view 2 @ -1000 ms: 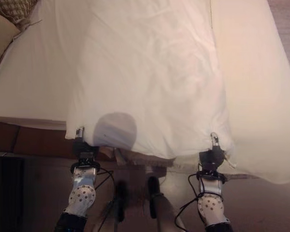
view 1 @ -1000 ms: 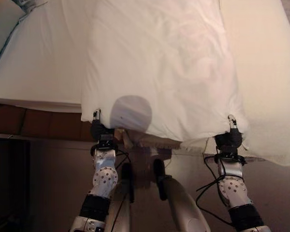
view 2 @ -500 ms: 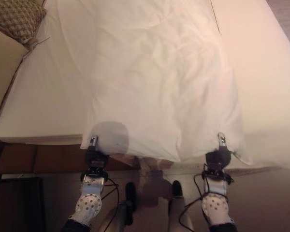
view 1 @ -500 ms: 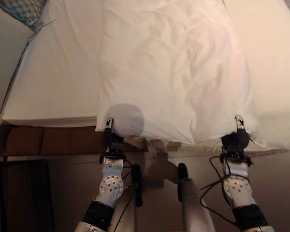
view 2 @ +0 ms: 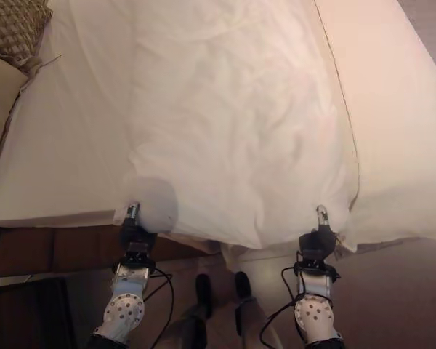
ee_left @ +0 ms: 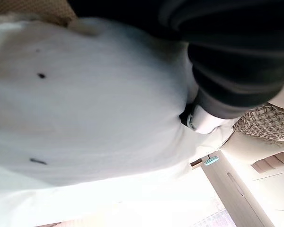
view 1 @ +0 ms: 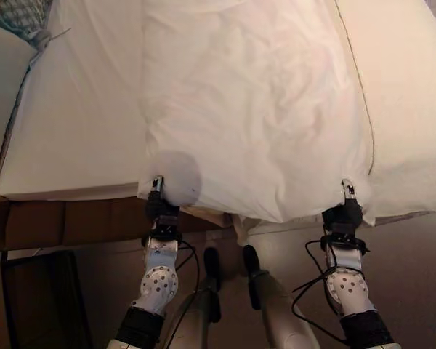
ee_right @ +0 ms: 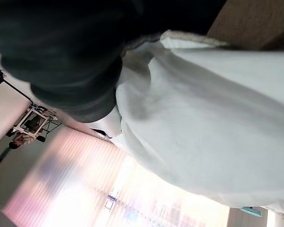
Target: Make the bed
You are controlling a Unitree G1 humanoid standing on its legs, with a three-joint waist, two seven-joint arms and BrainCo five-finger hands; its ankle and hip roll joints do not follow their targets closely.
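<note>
step: spreading duvet (view 1: 254,109) over bed (view 1: 73,138) | my left hand (view 1: 158,200), right hand (view 1: 344,207) at near hem, grip can't tell | next: lay hem flat

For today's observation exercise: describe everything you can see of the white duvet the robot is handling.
The duvet is white, soft and puffy-looking, creased all over. It lies lengthwise along the bed, covering its middle and leaving sheet bare on both sides. Its near edge hangs just past the foot of the mattress. The left hand and the right hand meet that edge at its two corners, fingers visible against the cloth.
</note>
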